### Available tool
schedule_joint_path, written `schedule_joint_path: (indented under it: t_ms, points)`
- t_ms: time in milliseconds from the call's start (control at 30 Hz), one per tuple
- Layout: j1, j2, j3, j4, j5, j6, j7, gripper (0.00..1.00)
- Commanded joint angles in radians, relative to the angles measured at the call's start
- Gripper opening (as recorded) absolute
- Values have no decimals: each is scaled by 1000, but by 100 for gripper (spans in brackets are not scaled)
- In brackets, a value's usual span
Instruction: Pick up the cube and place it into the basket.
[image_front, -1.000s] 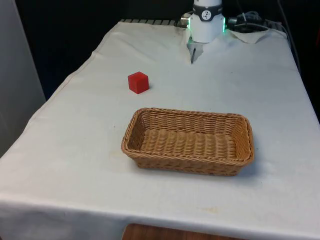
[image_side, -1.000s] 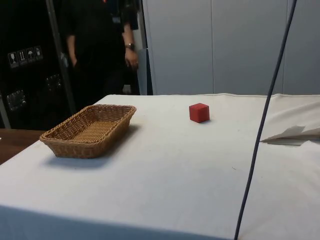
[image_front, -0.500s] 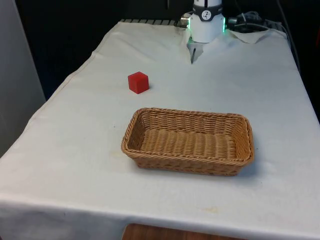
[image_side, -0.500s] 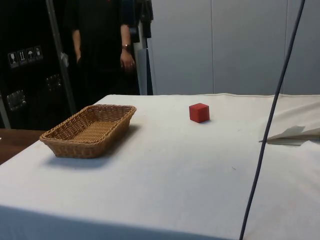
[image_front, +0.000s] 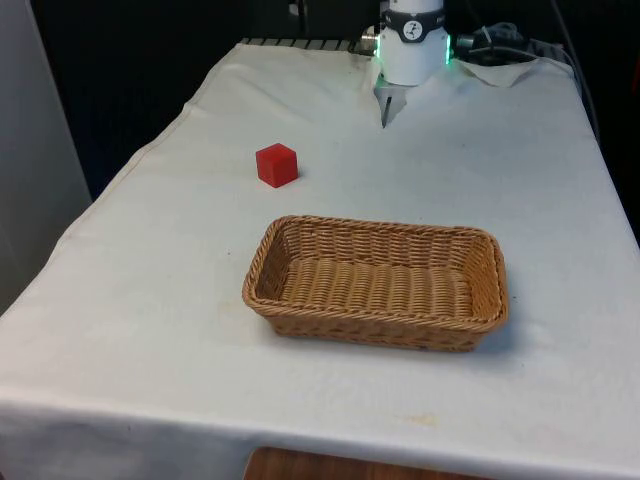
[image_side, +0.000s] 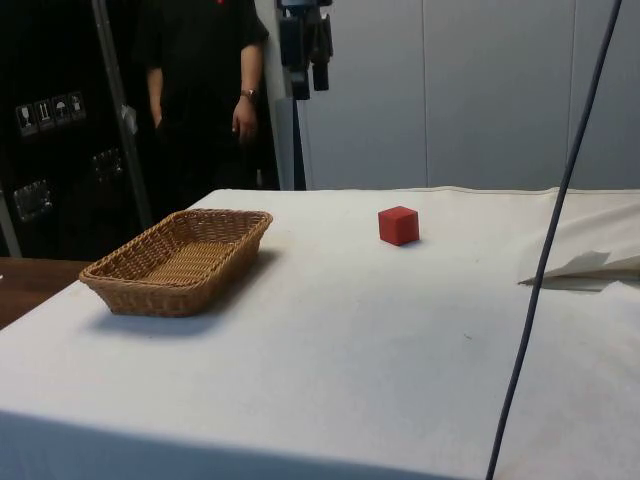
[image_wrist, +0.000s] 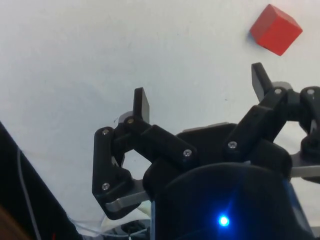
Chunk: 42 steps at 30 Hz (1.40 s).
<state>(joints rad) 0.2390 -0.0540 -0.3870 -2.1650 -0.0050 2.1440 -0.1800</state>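
A red cube (image_front: 277, 165) rests on the white cloth toward the front view's left, beyond the basket. The cube (image_side: 398, 225) stands alone with bare cloth around it. The oblong wicker basket (image_front: 372, 326) sits near the table's middle with nothing in it; in the side view the basket (image_side: 150, 296) lies left of the cube. My gripper (image_side: 305, 45) hangs high above the table, well over the cloth and left of the cube. In the wrist view the gripper (image_wrist: 200, 85) is open, nothing between its fingers (image_wrist: 141, 102), and the cube (image_wrist: 275, 29) lies off to one side beyond them.
A person (image_side: 200, 90) in dark clothes stands behind the table's far side. A thin dark cable (image_side: 550, 250) slants down across the side view's right. The cloth folds up into a ridge (image_side: 590, 265) near the robot's base (image_front: 413, 50).
The gripper has come into the side view at its upper edge. The person has shifted a little. Cube and basket have not moved.
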Motion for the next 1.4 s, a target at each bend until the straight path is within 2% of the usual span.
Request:
schedule_joint_path:
  t_ms: [0,233,267,300,533,567,600,767,800,833,933,1033,1100,1233,1367]
  points:
    - [0,-2,-6,-7,0,4,-5,100]
    - [-5,-29,-42,-94,-32,83,-24,100]
    - [-2,-23,-44,-87,-20,69,-29,100]
    - [-4,-30,-44,-103,-35,93,-21,100]
    - [-5,-23,-54,-159,-45,168,8,100]
    - [-2,-26,-55,-150,-30,144,-9,100]
    - [-4,-22,-55,-165,-46,177,15,100]
    - [-4,3,-57,-190,-43,232,51,100]
    - [-3,8,-58,-192,-42,239,57,100]
    - [-2,2,-57,-188,-36,220,45,100]
    - [-3,28,-58,-203,-40,272,82,100]
    - [-3,45,-59,-209,-39,295,101,100]
    - [-2,47,-58,-207,-36,284,99,100]
    - [-3,71,-62,-226,-37,337,133,100]
    - [-2,81,-63,-227,-36,337,142,100]
